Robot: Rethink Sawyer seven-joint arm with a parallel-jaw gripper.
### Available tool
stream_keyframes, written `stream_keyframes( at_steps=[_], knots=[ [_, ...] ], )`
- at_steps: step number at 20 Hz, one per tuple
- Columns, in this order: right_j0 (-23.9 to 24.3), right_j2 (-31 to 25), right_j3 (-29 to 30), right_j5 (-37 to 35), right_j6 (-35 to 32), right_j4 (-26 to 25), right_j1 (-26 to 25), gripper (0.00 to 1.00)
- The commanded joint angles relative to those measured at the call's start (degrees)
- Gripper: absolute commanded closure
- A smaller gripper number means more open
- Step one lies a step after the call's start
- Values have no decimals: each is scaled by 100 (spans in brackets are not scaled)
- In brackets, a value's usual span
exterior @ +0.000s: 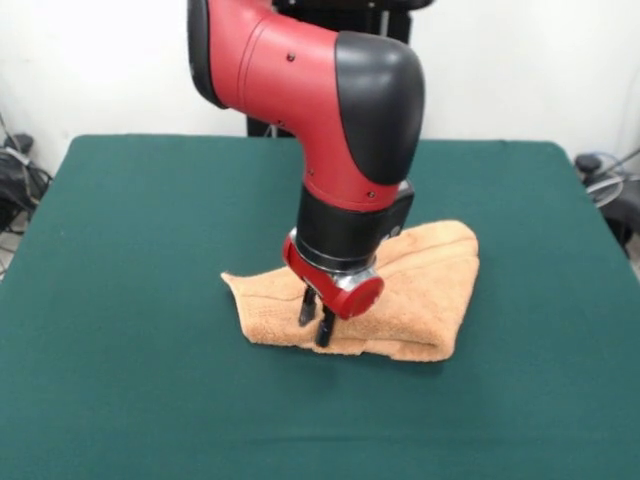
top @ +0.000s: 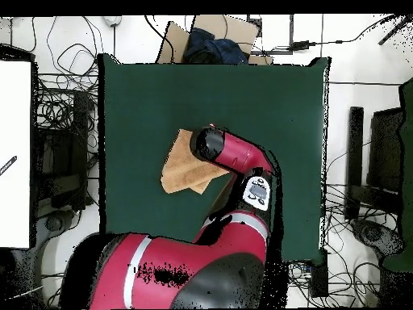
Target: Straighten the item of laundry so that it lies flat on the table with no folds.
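Note:
The light orange-tan towel [exterior: 430, 280] lies folded over on itself near the middle of the dark green table [exterior: 130, 250], with a thick doubled edge at its near right and a thin corner sticking out to the left. My gripper [exterior: 316, 318] points down at the towel's near edge. Its two dark fingers [exterior: 307, 305] stand a little apart with their tips at the cloth. In the overhead view the towel [top: 181, 165] shows left of my red arm [top: 230, 153], which hides the gripper and part of the cloth. No tag shows.
A cardboard box holding dark cloth [top: 214, 40] sits beyond the table's far edge in the overhead view. Cables [top: 64, 105] and equipment lie on the floor at both sides. Green table [top: 145, 97] surrounds the towel on all sides.

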State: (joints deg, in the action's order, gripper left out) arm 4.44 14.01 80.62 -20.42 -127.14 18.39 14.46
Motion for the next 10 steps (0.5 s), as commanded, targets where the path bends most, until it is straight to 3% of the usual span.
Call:
stream_keyframes(
  at_steps=[1, 10],
  knots=[
    [212, -735, 47, 643, -254, -342, -232, 100],
    [295, -806, 54, 414, -151, -420, -116, 100]
  ],
)
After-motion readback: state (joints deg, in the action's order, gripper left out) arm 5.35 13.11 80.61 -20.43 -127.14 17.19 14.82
